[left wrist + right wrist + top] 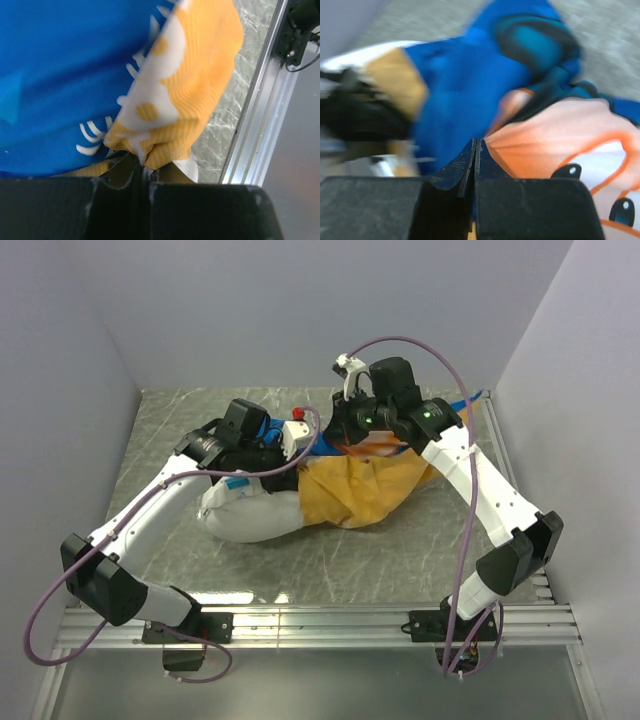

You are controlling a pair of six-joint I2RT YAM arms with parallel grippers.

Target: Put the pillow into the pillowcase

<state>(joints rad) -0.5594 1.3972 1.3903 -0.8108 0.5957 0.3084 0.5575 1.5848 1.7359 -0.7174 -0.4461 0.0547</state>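
Fingers (200,210) of the left gripper (145,172), drawn together on a bunched fold of the pillowcase (200,65). The pinched fold is orange-yellow with white markings, and the blue face of the case spreads away from it across the left wrist view. Beyond the fold lie a strip of the marbled table (225,115) and the aluminium rail (260,115) along its edge.

Fingers (530,205) of the right gripper (475,150), pressed flat against each other with no gap between them. The right wrist view is blurred, and it cannot be told whether any cloth is caught between the tips. Just past them lies the blue face of the pillowcase, with part of a cartoon face print (580,165) in orange and white beside it.

From above, both grippers meet over the case at the middle of the table, toward its far edge, with blue cloth showing between them. The orange-yellow face lies crumpled from the table's middle toward its right edge. The pillow (250,512) rests on the table left of centre, beneath the left arm (150,515). Its left part is bare and white, and its right end is covered by the orange-yellow cloth. The right arm (480,490) bends in from the near right corner.
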